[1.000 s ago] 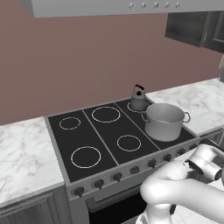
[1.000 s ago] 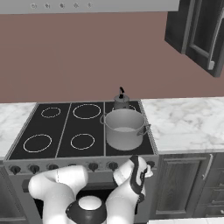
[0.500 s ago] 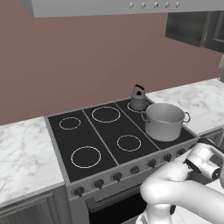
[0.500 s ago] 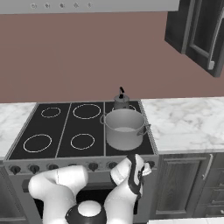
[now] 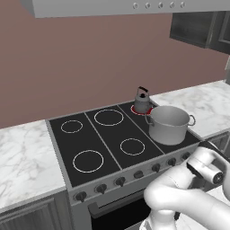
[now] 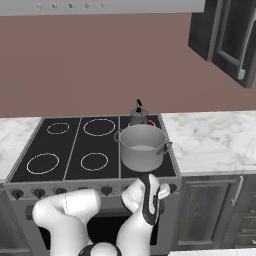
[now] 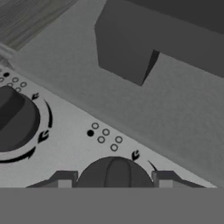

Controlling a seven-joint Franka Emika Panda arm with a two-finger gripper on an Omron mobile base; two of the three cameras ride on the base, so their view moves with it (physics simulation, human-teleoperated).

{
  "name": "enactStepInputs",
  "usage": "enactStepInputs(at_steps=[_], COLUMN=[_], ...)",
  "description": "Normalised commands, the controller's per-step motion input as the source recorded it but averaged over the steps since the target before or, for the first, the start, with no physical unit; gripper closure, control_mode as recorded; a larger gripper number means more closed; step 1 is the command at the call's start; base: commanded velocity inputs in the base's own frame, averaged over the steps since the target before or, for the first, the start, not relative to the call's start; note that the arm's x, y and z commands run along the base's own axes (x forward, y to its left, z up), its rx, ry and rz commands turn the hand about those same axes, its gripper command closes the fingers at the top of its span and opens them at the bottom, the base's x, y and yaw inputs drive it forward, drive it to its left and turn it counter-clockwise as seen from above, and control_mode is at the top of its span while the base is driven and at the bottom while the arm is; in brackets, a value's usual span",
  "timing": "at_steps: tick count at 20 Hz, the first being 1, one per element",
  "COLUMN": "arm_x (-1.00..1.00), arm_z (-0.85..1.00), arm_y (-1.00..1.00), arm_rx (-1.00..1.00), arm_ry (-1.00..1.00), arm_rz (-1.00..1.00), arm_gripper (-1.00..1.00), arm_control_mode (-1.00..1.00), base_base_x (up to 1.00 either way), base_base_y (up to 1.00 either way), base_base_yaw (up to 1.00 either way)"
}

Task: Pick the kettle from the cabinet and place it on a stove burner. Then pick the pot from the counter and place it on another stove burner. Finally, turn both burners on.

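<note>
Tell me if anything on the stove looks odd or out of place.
Nothing looks spilled or askew. The kettle stands upright on a back burner that glows red, and the pot sits upright in front of it.

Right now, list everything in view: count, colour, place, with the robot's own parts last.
kettle: one, grey with black arched handle, on the back right burner, which glows red.
pot: one, grey steel, no lid, on the front right burner, before the kettle.
burners: four bare white circles on the black cooktop.
knobs: dark row along the stove front.
counter: white marble, either side of the stove.
cabinet: dark grey, upper right on the wall.
range hood: grey, above the stove.
arm: white, low before the stove.
gripper: fingertips either side of one knob; contact unclear.
</note>
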Motion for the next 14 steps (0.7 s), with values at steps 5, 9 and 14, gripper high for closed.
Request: enactStepInputs(at_steps=[5,9,14], arm_x=[-0.03,-0.02,0.00], arm_z=[0.13,0.04,0.00], arm_y=[0.00,0.02,0.00], arm_rx=[-0.23,-0.14,0.00], arm_ry=[-0.01,0.00,0.00], arm_rz=[0.02,0.01,0.00], arm_gripper=[1.00,1.00,-1.00], arm_control_mode=[-1.00,-1.00,-1.00], base_base_x=[0.00,0.00,0.00], base_base_y=[0.00,0.00,0.00], base_base_yaw=[0.00,0.00,0.00])
